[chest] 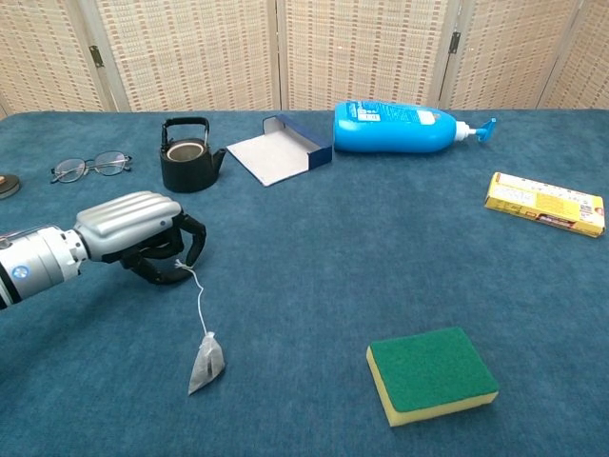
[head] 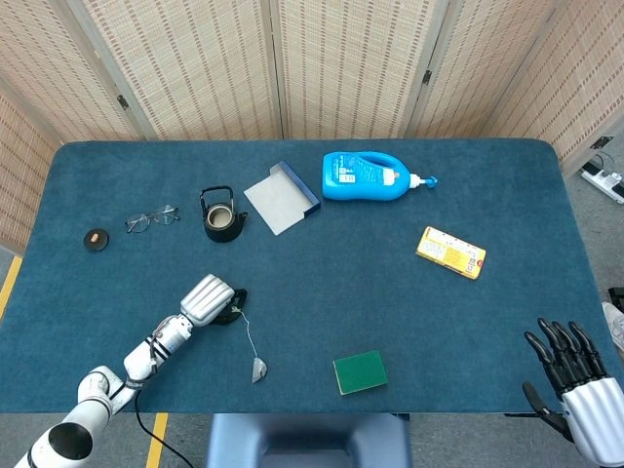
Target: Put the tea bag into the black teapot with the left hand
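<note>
A: Blue cloth table (chest: pixel 314 276). Left hand (chest: pixel 143 236) low near the front left, fingers curled in around the top end of the string (chest: pixel 200 303). Looks like it's grasping the tag end; the tag itself is just visible at the fingertips.

B: Tea bag?

A: Tea bag (chest: pixel 206 363) lying on the cloth below and a bit right of the hand, string running up from it to the fingers. In the head view it's here (head: pixel 259 369), hand here (head: pixel 213 300).

B: Teapot?

A: Black teapot (chest: pixel 188 155) upright, further back on the left, handle up, lid off, well apart from the hand. Glasses (chest: pixel 91 166) to its left, small dark round thing (head: pixel 96 238) further left.

B: Right hand?

A: Right hand (head: pixel 577 375) only in the head view, bottom right off the table edge, fingers spread, holding nothing.

B: Rest?

A: Open blue-edged box (chest: pixel 281 150) beside the teapot, blue bottle (chest: pixel 404 128) on its side, yellow packet (chest: pixel 544 203) right, green sponge (chest: pixel 431 373) front.
</note>
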Controlling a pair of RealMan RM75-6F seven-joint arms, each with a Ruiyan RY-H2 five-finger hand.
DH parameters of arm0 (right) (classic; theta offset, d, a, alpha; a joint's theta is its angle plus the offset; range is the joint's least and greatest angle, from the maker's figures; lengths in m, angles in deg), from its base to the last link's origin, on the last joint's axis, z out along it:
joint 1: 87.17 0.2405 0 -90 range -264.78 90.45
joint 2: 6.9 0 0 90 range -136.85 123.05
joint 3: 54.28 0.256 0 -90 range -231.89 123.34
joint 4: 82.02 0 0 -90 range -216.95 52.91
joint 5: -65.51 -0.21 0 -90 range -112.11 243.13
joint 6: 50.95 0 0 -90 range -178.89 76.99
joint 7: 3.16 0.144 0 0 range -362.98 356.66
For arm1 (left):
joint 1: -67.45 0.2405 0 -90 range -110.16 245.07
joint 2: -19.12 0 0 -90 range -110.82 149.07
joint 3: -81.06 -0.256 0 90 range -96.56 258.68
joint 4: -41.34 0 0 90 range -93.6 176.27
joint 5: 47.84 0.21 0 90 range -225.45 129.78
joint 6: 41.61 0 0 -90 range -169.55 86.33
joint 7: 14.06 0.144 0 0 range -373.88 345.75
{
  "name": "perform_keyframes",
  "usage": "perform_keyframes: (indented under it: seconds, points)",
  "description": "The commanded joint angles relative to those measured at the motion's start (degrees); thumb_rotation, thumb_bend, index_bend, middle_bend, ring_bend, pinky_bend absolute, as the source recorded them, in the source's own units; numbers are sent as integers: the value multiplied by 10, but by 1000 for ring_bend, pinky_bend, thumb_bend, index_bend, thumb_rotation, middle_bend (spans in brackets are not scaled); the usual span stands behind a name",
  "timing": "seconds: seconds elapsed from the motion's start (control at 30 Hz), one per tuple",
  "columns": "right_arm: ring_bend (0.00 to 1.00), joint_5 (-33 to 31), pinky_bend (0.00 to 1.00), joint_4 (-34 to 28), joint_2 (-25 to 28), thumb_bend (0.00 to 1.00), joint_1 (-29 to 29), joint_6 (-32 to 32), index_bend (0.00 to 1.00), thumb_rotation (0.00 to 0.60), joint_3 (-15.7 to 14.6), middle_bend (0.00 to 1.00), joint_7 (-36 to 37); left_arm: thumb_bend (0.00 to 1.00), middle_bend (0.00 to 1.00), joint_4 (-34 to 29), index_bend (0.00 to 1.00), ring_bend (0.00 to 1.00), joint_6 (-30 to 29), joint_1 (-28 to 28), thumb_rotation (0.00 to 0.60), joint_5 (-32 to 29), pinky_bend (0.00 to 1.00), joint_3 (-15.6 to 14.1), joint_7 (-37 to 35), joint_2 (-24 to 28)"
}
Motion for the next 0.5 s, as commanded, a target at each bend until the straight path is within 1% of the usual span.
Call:
perform_keyframes:
  seconds: [0.03,0.27,0.5]
  points:
    - [0,0,0,-1,0,398,0,1,0,600,0,0,0,426,1000,-5,620,1000,-9,1,600,-2,1000,1,1,6]
    - [0,-2,0,-2,1,398,1,2,0,600,1,0,1,431,1000,-35,628,1000,-40,1,600,-4,1000,7,10,35]
    - [0,0,0,-1,1,398,0,0,0,600,1,0,1,441,1000,-87,632,1000,-61,-7,600,-9,1000,20,41,77]
